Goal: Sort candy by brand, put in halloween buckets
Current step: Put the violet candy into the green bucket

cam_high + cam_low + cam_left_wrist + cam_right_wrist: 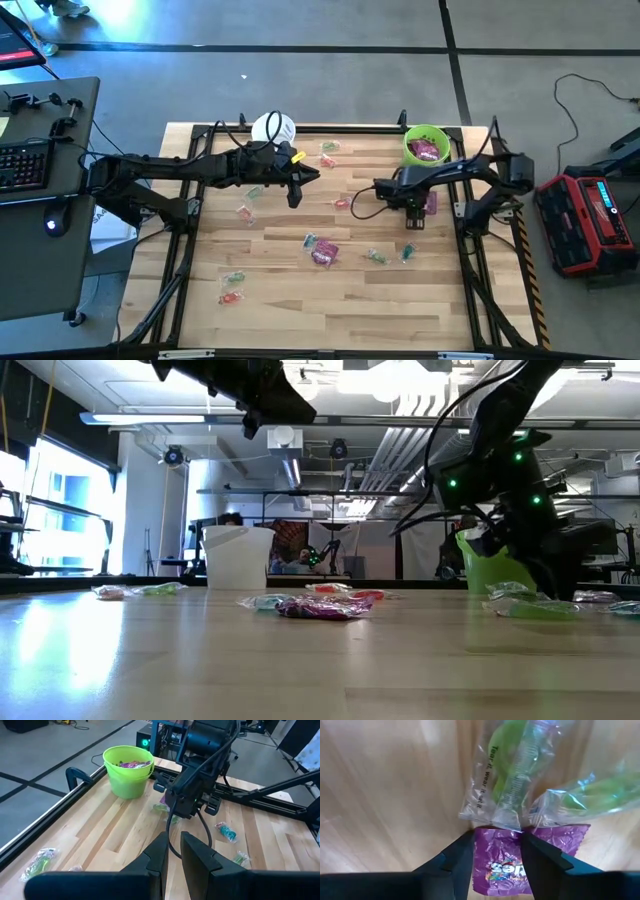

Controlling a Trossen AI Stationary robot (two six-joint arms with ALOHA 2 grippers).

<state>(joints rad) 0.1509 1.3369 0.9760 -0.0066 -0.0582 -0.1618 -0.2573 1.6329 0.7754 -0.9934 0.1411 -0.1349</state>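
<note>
1. The right gripper (496,851) is down at the wooden table (300,290), just in front of the lime green bucket (426,145). Its two dark fingers are closing over a flat, glossy purple packet (520,857) with printed lettering.
2. Two crinkly clear wrappers with green sweets inside (507,775) lie touching the far edge of that packet, one marked with the words 'Tear it, wear it'.
3. The lime green bucket is a smooth, round plastic pail; purple packets (131,764) show inside it.
4. The white bucket (273,129) is round and translucent and stands at the far edge of the table, by the left arm.
5. The left gripper (171,851) hangs above the table's middle, its matte dark fingers nearly together, holding nothing.
6. More candy lies scattered on the pale butcher-block planks: another purple packet (323,254) near the centre and small clear-wrapped pieces (232,297) toward the front left.
</note>
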